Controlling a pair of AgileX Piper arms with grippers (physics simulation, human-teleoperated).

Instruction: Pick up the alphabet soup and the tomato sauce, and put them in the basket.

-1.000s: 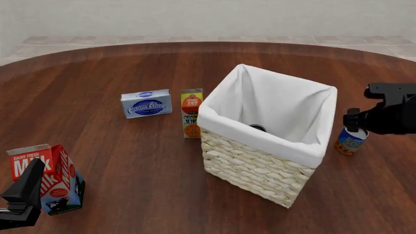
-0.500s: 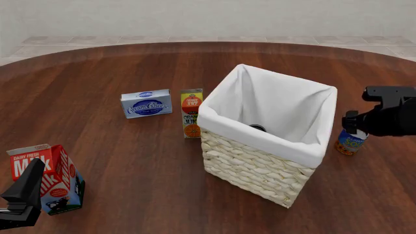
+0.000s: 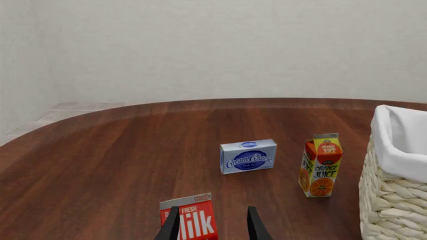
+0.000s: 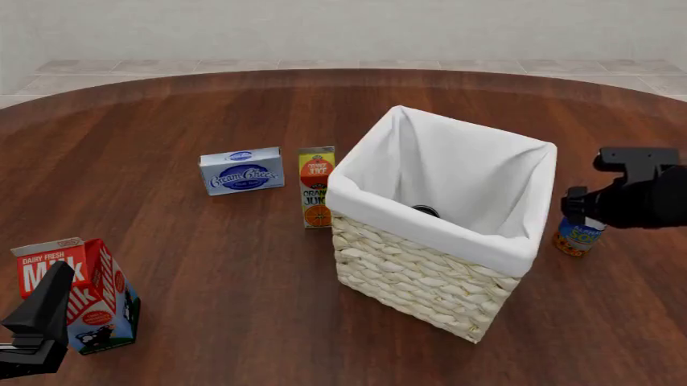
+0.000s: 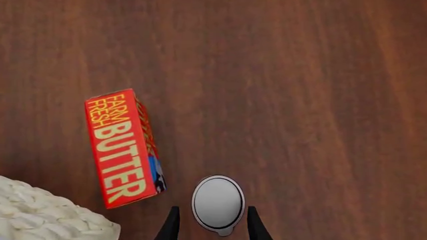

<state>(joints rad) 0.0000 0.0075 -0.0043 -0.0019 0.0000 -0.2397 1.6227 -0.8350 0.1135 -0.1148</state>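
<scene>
Alphabet soup (image 5: 217, 201), round can, smooth silver-grey top

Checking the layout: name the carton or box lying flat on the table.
The red butter box, lying flat beside the basket; milk, juice and cream cheese stand upright.

We have the basket (image 4: 442, 233) right of table centre. Soup can (image 4: 577, 236) stands just right of it on the table (image 4: 193, 129), right gripper (image 5: 208, 226) above the can, fingers either side. Butter box (image 5: 124, 148) lies flat near the can. Juice carton (image 4: 317, 186) just left of the basket, cream cheese box (image 4: 241, 170) further left. Milk carton (image 4: 77, 293) near-left, by the left gripper (image 3: 211, 230).
</scene>
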